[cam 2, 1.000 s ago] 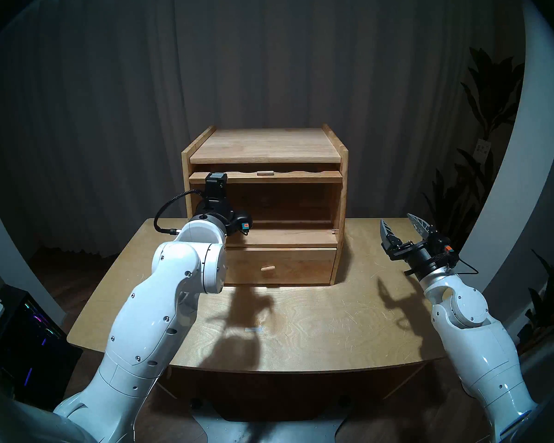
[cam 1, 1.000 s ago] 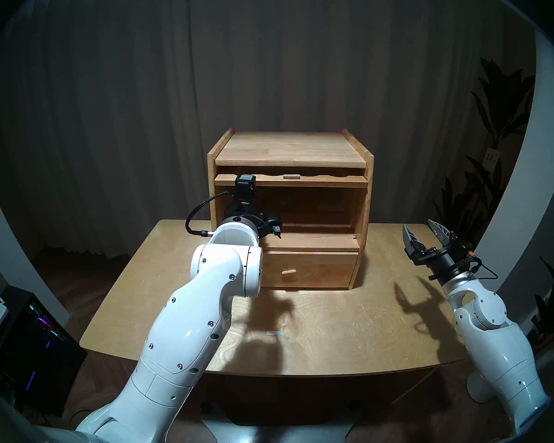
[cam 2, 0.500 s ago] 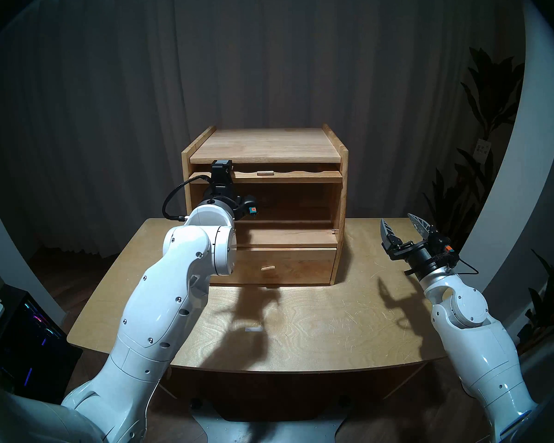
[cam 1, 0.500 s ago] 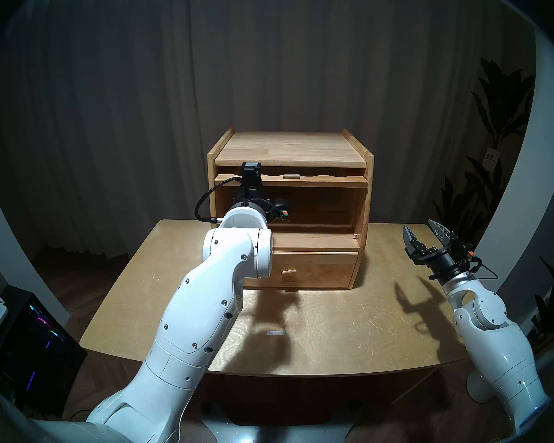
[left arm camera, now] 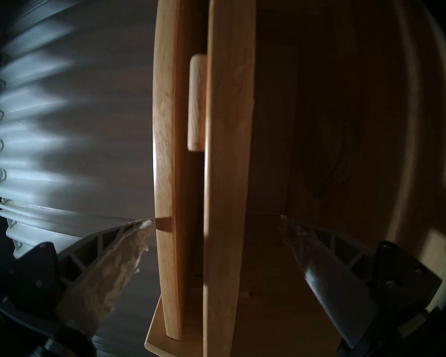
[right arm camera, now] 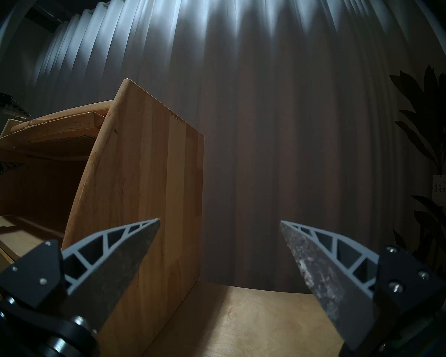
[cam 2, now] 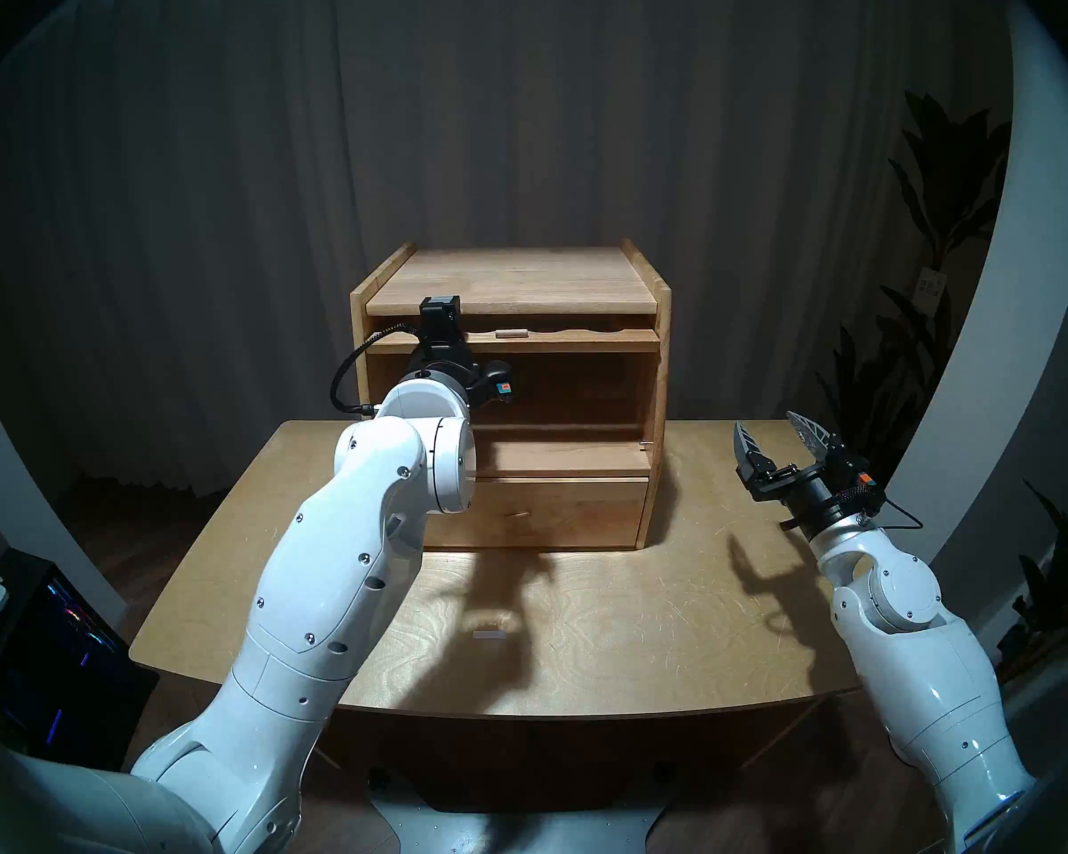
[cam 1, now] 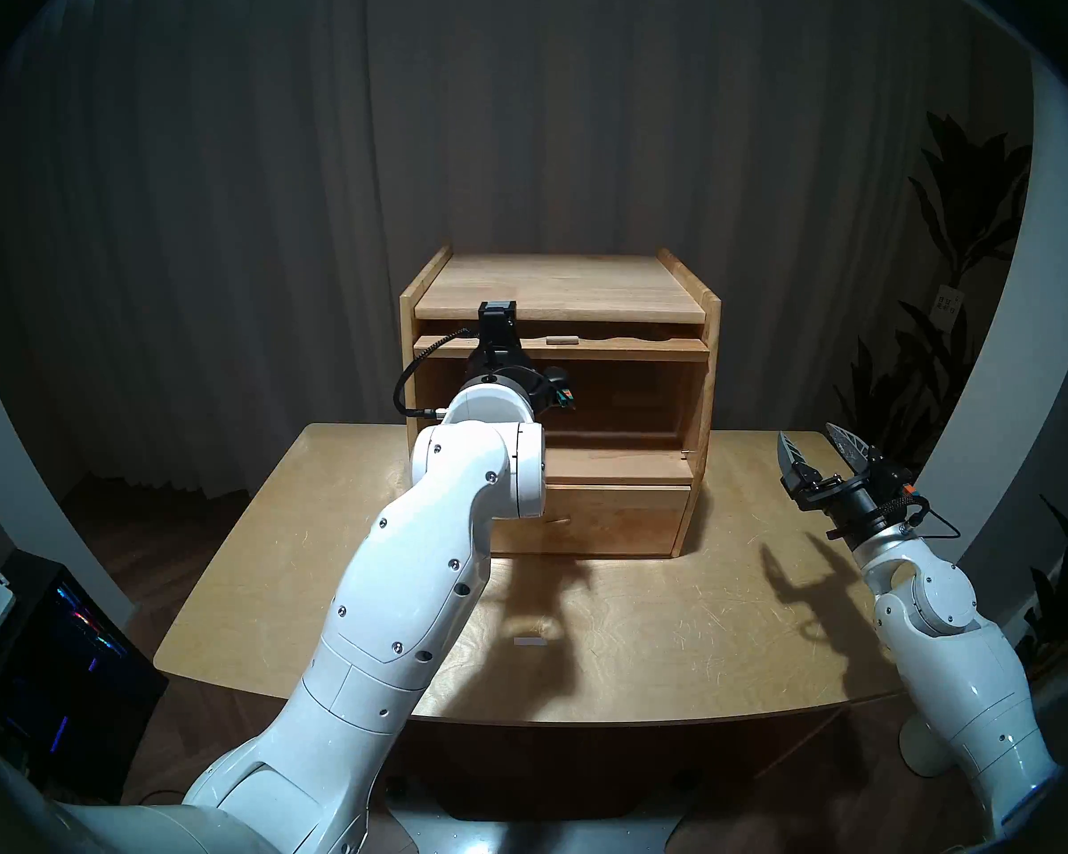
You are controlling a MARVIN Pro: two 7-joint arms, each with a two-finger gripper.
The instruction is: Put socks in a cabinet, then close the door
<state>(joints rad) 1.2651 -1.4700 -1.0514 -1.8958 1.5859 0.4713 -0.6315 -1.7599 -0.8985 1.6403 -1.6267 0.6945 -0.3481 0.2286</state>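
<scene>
Since one second ago the left arm has risen and moved right, toward the cabinet point(cam 1: 559, 397). Its left gripper point(left arm camera: 214, 220) is spread, straddling the edge of the door point(cam 1: 561, 346), which lies flat under the cabinet top; the peg point(left arm camera: 197, 102) is just ahead. No socks can be seen inside the cabinet. So closing is in hand: next, pull the door out and down. The right gripper point(cam 1: 821, 449), right of the cabinet, is spread and empty.
</scene>
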